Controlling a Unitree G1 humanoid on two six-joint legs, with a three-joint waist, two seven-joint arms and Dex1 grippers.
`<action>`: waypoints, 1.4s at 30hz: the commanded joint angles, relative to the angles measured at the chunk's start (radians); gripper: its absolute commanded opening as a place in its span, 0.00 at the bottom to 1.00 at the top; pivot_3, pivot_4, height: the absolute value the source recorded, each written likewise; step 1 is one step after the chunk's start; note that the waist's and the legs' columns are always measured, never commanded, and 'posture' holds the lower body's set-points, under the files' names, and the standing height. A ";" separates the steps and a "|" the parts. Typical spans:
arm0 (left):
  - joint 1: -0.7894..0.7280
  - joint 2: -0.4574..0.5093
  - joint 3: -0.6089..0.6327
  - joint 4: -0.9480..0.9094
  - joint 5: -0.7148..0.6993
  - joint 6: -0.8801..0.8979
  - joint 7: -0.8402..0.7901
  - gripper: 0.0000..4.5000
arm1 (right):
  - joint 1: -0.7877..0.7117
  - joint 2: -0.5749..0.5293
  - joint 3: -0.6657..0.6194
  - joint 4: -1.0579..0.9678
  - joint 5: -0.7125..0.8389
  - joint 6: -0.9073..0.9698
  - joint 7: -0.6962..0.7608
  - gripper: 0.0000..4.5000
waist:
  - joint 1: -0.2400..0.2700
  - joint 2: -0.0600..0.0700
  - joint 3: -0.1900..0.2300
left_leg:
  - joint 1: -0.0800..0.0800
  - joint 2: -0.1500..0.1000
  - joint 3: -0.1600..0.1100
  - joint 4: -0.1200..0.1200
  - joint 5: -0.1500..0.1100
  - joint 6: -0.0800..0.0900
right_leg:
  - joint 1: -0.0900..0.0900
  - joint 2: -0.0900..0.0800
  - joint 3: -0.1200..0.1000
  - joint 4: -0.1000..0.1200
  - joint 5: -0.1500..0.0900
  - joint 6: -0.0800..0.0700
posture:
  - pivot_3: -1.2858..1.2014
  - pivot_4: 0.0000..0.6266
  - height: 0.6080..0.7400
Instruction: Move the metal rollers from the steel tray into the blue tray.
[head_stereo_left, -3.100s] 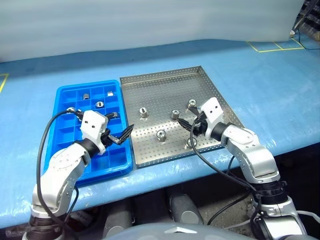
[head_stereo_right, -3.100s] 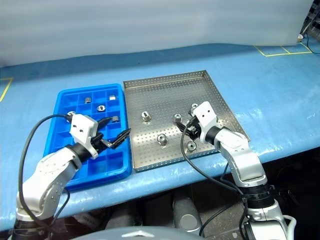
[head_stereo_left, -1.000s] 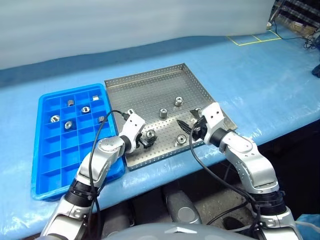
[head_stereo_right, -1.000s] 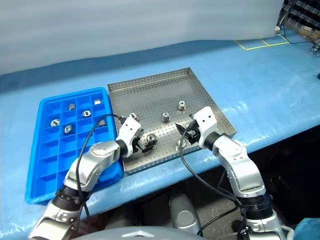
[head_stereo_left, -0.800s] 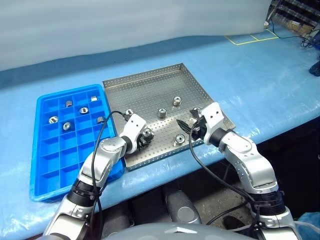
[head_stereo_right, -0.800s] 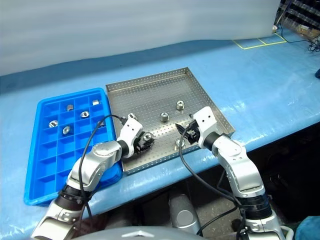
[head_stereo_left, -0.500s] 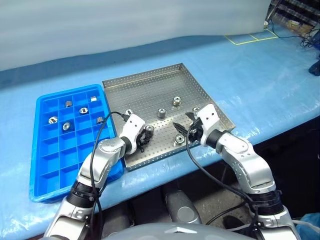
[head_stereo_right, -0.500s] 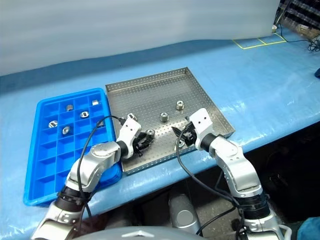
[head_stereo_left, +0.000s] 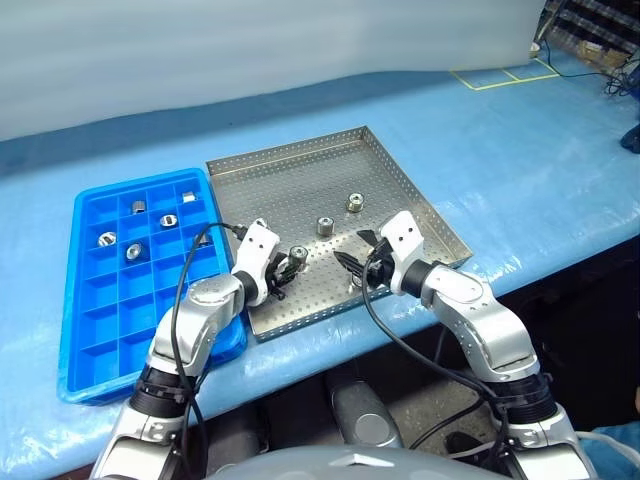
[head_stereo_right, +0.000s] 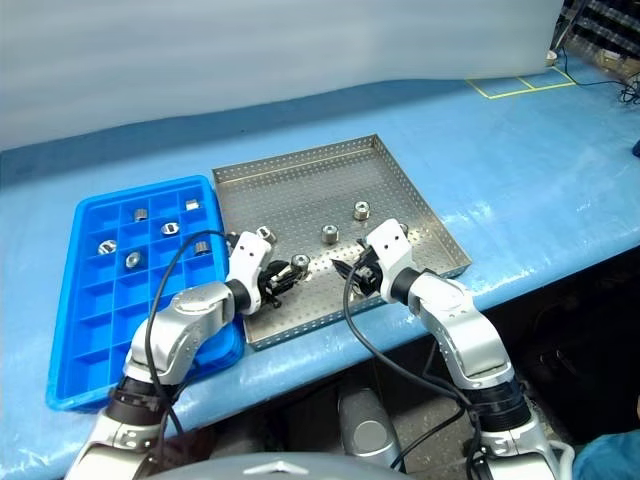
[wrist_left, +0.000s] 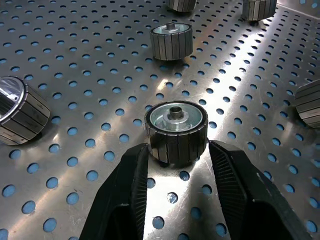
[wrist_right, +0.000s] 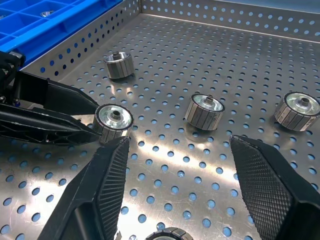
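The steel tray (head_stereo_left: 290, 185) lies mid-table with the blue tray (head_stereo_left: 76, 300) at its left. My left gripper (wrist_left: 178, 147) is shut on a metal roller (wrist_left: 176, 131), one finger against each side, and the roller rests on the perforated floor near the tray's front left (head_stereo_left: 297, 257). My right gripper (wrist_right: 181, 142) is open just to the right of it (head_stereo_left: 353, 263), above the floor with nothing between its fingers. Loose rollers lie farther back (head_stereo_left: 325, 226) (head_stereo_left: 353, 202) and beside the left wrist (head_stereo_right: 265, 233). Several rollers sit in the blue tray's far cells (head_stereo_left: 133, 251).
The steel tray's raised rim (head_stereo_left: 445, 235) runs well behind the right gripper. Black cables (head_stereo_left: 190, 275) loop from both wrists over the trays' front edges. Blue sheeting (head_stereo_left: 520, 150) covers the table, whose front edge is near the trays.
The left gripper's fingers have closed on the roller in the steel tray. The right gripper has shifted left toward it, still open.
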 joint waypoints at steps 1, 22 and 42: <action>0.005 -0.003 0.030 0.002 0.000 -0.001 0.017 0.46 | -0.022 0.005 0.009 -0.026 -0.007 -0.025 0.008 0.76 | 0.000 0.000 0.000 | 0.000 0.000 0.000 0.000 0.000 0.000 | 0.000 0.000 0.000 0.000 0.000 0.000 | 0.41 0.24 1.00; 0.022 0.009 0.059 -0.021 -0.085 -0.049 -0.075 0.05 | -0.020 0.018 0.020 -0.026 -0.020 -0.023 -0.003 0.76 | 0.003 0.001 0.000 | 0.000 0.000 0.000 0.000 0.000 0.000 | 0.000 0.000 0.000 0.000 0.000 0.000 | 0.41 0.24 1.00; -0.124 -0.097 0.050 0.232 -0.059 -0.035 -0.003 0.59 | -0.016 0.048 0.034 -0.010 -0.048 -0.022 -0.034 0.76 | 0.009 0.002 -0.001 | 0.001 -0.003 0.000 0.001 0.000 0.000 | 0.002 0.000 0.000 -0.001 0.000 0.001 | 0.40 0.24 1.00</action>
